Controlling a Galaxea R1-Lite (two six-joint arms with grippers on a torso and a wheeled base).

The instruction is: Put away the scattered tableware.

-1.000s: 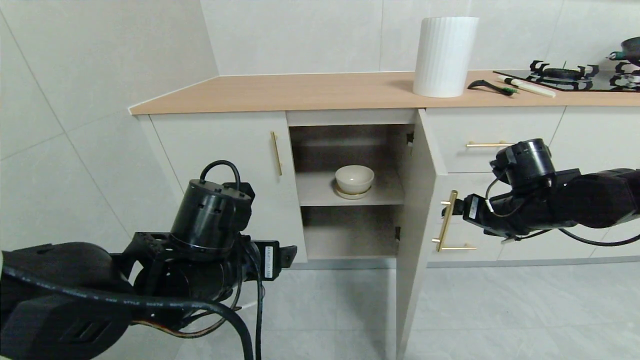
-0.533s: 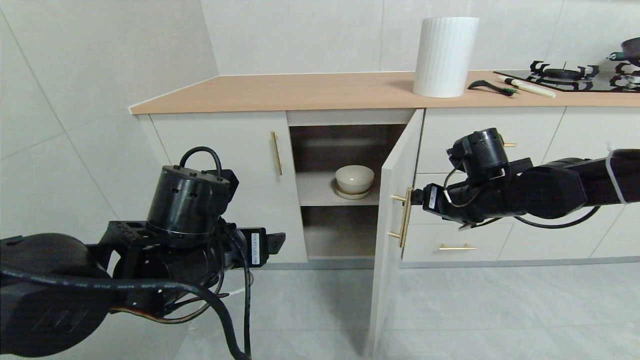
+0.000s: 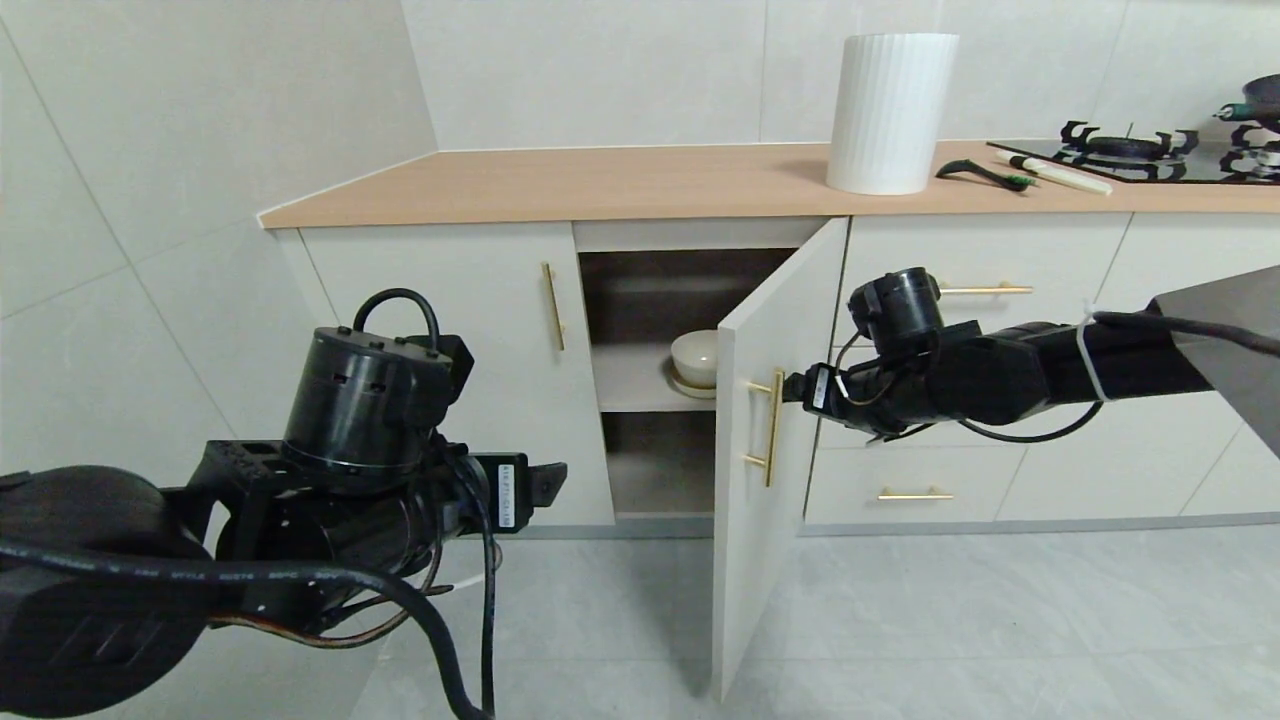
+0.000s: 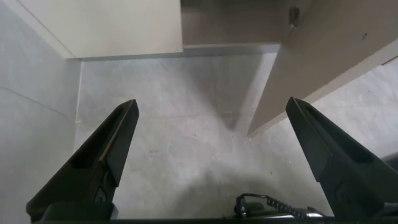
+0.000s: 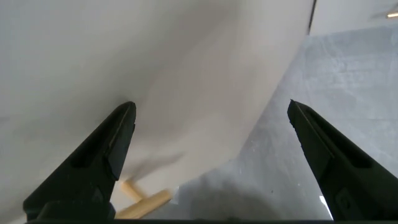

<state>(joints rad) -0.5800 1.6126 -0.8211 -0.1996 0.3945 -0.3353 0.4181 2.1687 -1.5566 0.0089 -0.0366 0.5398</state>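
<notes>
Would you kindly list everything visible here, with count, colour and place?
Cabinet door: one, white, partly open, gold handle.
Bowl: one, cream, on the cabinet shelf, partly behind the door.
Plate: one, beige, under the bowl.
Ribbed container: one, white, on the wooden countertop.
Dark utensil: one, black, right of the container.
Pale utensil: one, cream, beside the dark one.
Hob: one, black, countertop's far right.
Left gripper: one, black, open, over the floor.
Right gripper: one, black, open, by the door handle.
</notes>
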